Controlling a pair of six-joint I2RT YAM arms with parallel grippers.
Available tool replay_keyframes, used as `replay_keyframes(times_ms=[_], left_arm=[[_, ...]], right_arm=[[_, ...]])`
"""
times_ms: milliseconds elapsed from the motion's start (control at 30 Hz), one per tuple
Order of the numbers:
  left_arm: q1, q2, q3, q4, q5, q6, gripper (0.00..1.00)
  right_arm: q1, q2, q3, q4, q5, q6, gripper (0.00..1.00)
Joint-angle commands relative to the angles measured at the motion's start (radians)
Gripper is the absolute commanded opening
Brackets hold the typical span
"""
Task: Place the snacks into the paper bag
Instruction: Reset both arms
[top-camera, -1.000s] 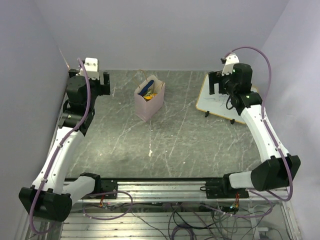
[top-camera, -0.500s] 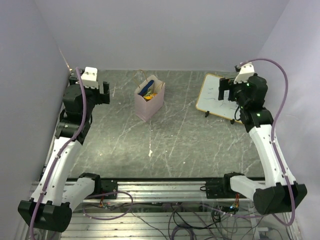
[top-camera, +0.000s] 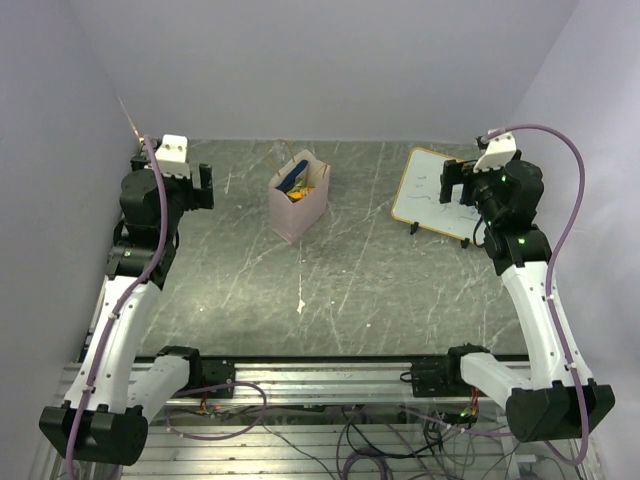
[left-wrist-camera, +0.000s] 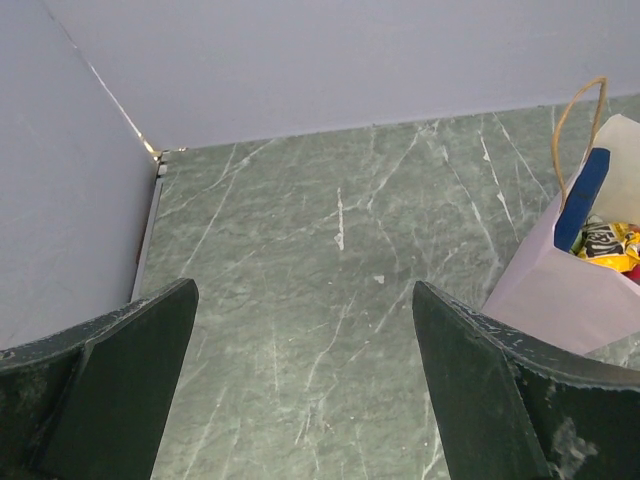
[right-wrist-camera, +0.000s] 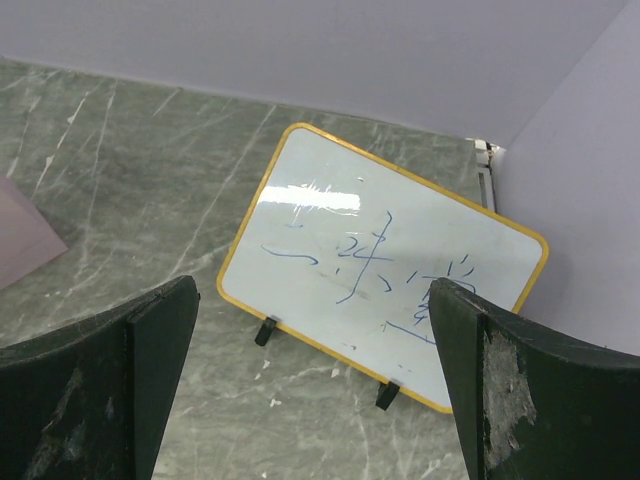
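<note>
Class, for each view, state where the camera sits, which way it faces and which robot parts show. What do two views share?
Top external: above and behind the robot, looking down on the table; left arm and right arm show.
Left wrist: wrist-mounted, facing the far-left corner; open left gripper shows.
Right wrist: wrist-mounted, facing the whiteboard; open right gripper shows.
Shared: top and left wrist both show the paper bag with snacks.

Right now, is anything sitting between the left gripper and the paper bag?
Nothing visible. Only green marble tabletop lies between the open left gripper and the upright paper bag, which has snacks inside it.
</note>
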Motion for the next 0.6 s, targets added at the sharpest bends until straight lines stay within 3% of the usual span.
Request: replay_keyframes(times_ms=[0,567], left_arm=[[0.012,-0.001,0.024,-0.012,0.053,-0.001,0.99],[0.016,0.011,0.037,-0.016,0.071,0.003,1.0]], right_arm=[[-0.006,-0.002,0.0,0.003,-0.018,-0.009,1.0],[-0.008,0.007,0.006,-0.008,-0.042,-0.008,1.0]])
